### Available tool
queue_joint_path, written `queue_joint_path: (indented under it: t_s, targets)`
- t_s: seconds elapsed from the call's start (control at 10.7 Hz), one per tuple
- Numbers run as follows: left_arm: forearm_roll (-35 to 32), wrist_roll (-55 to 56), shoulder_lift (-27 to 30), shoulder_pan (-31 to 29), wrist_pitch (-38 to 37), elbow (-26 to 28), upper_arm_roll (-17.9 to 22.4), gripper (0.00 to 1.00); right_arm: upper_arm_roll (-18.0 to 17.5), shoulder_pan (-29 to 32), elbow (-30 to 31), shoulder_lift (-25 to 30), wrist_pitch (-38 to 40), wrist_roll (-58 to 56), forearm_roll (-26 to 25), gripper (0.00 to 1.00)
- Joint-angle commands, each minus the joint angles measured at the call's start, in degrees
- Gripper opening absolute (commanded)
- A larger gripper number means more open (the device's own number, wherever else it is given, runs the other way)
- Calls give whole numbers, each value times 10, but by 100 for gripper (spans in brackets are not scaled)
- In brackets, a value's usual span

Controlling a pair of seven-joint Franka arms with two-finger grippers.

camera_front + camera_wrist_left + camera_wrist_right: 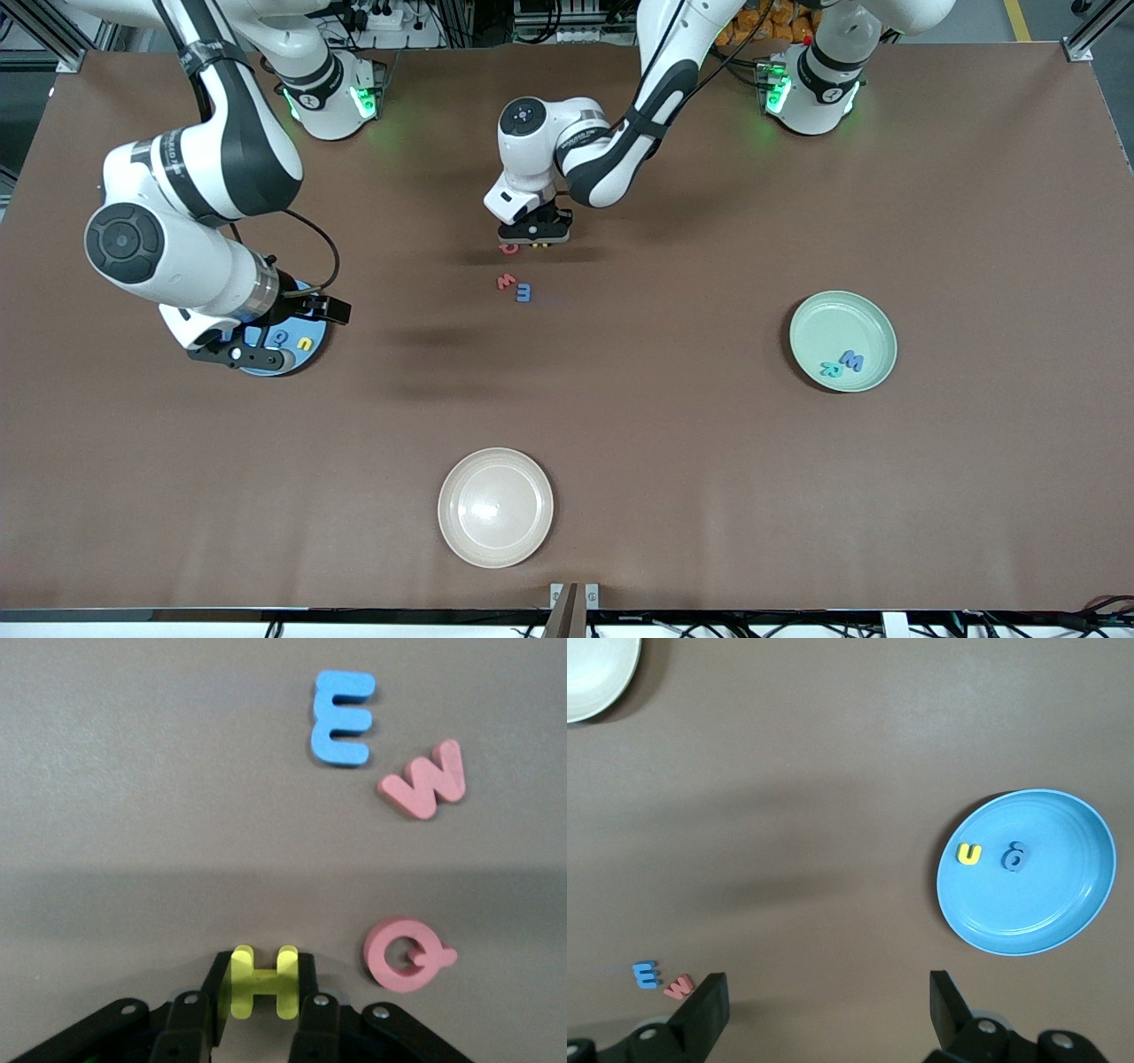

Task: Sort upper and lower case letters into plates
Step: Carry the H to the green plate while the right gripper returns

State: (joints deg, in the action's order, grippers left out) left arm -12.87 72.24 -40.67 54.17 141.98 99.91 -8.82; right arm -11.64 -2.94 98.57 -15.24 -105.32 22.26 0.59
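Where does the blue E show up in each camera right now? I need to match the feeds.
Front view: the blue E lies on the table mid-picture, nearer the camera than the left gripper.
Left wrist view: blue E near the top, past the fingers closed on the yellow H.
Right wrist view: blue E low in the corner.
Shared landmark: the red w right beside it.

A robotics lab: two white arms (611, 151) bolted to a brown-covered table (709, 461), cables and aluminium framing along its edges.

table (709, 496): brown | on it: three plates (843, 341), loose letters (515, 287)
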Motion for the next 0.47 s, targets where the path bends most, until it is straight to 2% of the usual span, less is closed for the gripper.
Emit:
queue_joint_path:
  t_s: [0.0,0.09,0.28,0.38]
  targets:
    - [-22,-6,62,-51,-14,19,-5,0,-1,-15,2,-6,-14,8,6,100]
    - [-22,-25,102,-83,-43,26,-6,0,-7,-19,1,-11,-16,16,6,100]
    - [-21,-129,167,-169,-112,34,-22,0,-46,-21,1,-29,-53,77,6,100]
    - [-21,-199,192,-220,-121,53,-32,0,-65,-21,3,-41,-65,88,6,100]
